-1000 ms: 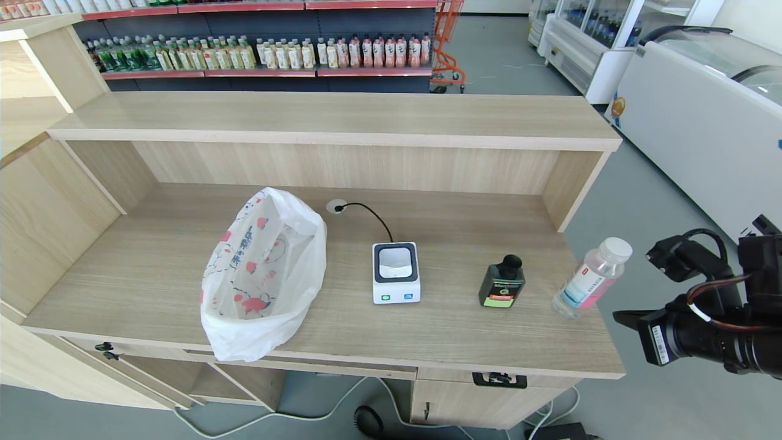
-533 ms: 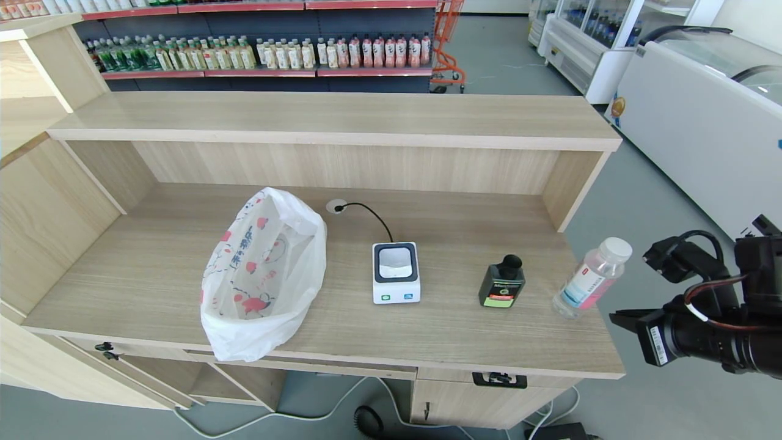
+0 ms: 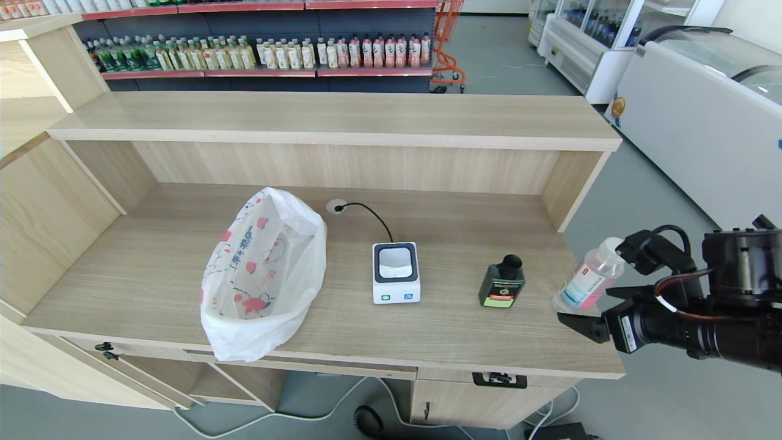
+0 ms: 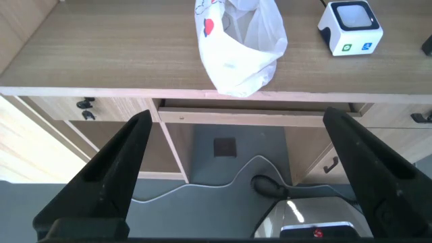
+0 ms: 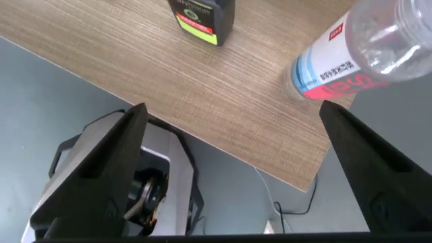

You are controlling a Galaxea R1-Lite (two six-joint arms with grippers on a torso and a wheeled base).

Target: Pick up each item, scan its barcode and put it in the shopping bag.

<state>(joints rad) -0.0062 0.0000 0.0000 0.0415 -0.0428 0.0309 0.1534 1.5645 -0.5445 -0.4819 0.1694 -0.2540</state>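
Water bottle [image 3: 591,278] stands upright, cap up, near the right edge of my light wood counter [image 3: 153,269]. Dark bottle [image 3: 502,282], scanner [image 3: 396,272] and shopping bag [image 3: 263,272] sit leftward. Drink shelves [image 3: 263,52] and freezers [image 3: 702,104] lie beyond. Right gripper [image 5: 233,115] hangs near the bottle, spread wide. Left gripper [image 4: 236,116] is spread too, off the counter's front.

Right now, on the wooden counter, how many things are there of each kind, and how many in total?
Bottles: 2 (clear water bottle, dark bottle)
Shopping bag: 1
Barcode scanner: 1
Total: 4
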